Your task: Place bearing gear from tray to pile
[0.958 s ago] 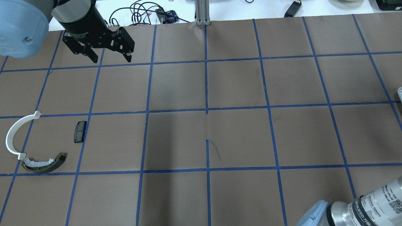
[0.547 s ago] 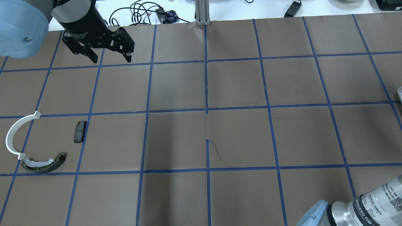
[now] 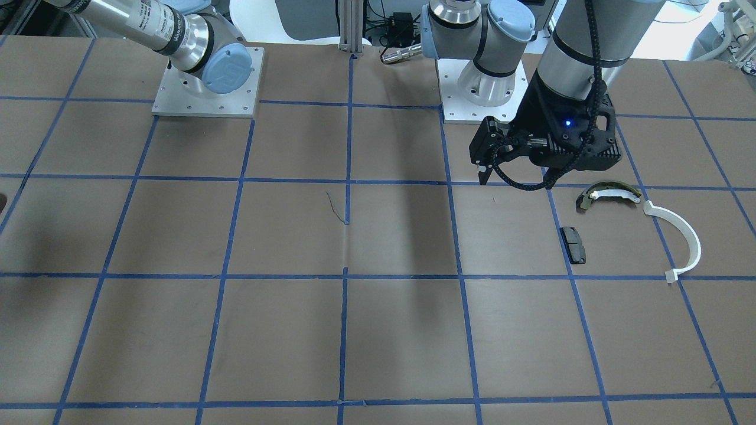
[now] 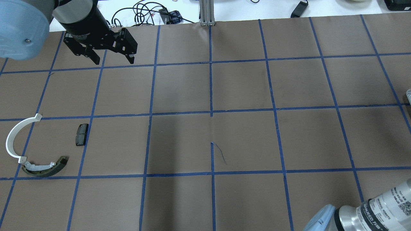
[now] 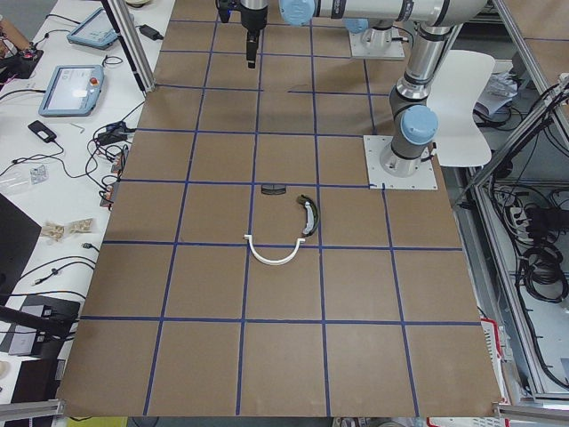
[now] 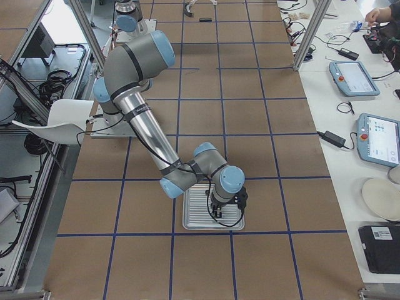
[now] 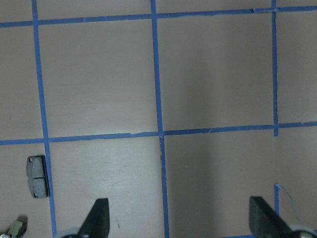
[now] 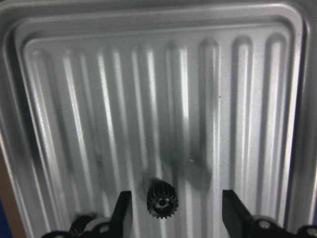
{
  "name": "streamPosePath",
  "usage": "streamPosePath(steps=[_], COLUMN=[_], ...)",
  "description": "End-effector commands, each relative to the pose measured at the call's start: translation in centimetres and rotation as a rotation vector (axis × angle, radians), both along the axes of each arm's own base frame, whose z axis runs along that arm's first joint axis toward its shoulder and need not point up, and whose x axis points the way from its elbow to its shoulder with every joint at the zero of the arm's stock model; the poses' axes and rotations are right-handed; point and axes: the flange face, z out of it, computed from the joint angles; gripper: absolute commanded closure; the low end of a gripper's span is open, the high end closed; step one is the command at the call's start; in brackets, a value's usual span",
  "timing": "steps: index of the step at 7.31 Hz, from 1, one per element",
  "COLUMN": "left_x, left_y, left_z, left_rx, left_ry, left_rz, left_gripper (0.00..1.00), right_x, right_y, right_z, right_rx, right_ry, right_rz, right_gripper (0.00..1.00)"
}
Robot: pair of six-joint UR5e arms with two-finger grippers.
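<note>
The bearing gear (image 8: 162, 201), small, black and toothed, lies on the ribbed metal tray (image 8: 292, 29). My right gripper (image 8: 178, 215) is open just above the tray, one finger on each side of the gear with gaps to it. The tray (image 6: 194, 220) sits at the table's right end. The pile lies at the left end: a white half-ring arc (image 4: 13, 138), an olive-and-white brake shoe (image 4: 45, 166) and a black pad (image 4: 82, 134). High over the far-left table my left gripper (image 4: 113, 61) hangs open and empty, well beyond the pile.
Brown paper with a blue tape grid covers the table (image 4: 244, 138). Cables (image 4: 144, 12) and an aluminium post (image 4: 207, 12) stand past the far edge. Tablets and a person's hands (image 6: 381, 12) are at a side bench.
The right arm's forearm at the lower right of the overhead view shifts by a trifle. The left gripper and the pile stay where they were.
</note>
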Motion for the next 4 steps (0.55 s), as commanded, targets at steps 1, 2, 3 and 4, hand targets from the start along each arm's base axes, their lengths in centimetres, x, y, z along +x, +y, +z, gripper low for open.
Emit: streamPosePath(steps=[1,2,3,4], left_x=[0.0,0.0,0.08,0.08], left_y=[0.1,0.17,0.17,0.3], left_z=[0.14,0.14,0.32,0.39], left_rx=[-0.001,-0.001,-0.006,-0.006], left_ry=[0.0,0.0,0.0,0.0], left_rz=[0.001,0.001,0.001,0.001], left_gripper=[0.0,0.0,0.0,0.0], right_x=[-0.05,-0.05,-0.06,0.04], right_y=[0.0,0.0,0.02,-0.03], right_z=[-0.55,-0.55,-0.44,-0.47], right_rx=[0.005,0.005,0.005,0.008], right_ry=[-0.007,-0.007,-0.004,-0.006], right_rz=[0.001,-0.001,-0.001,0.001], right_gripper=[0.34,0.38,0.53,0.81])
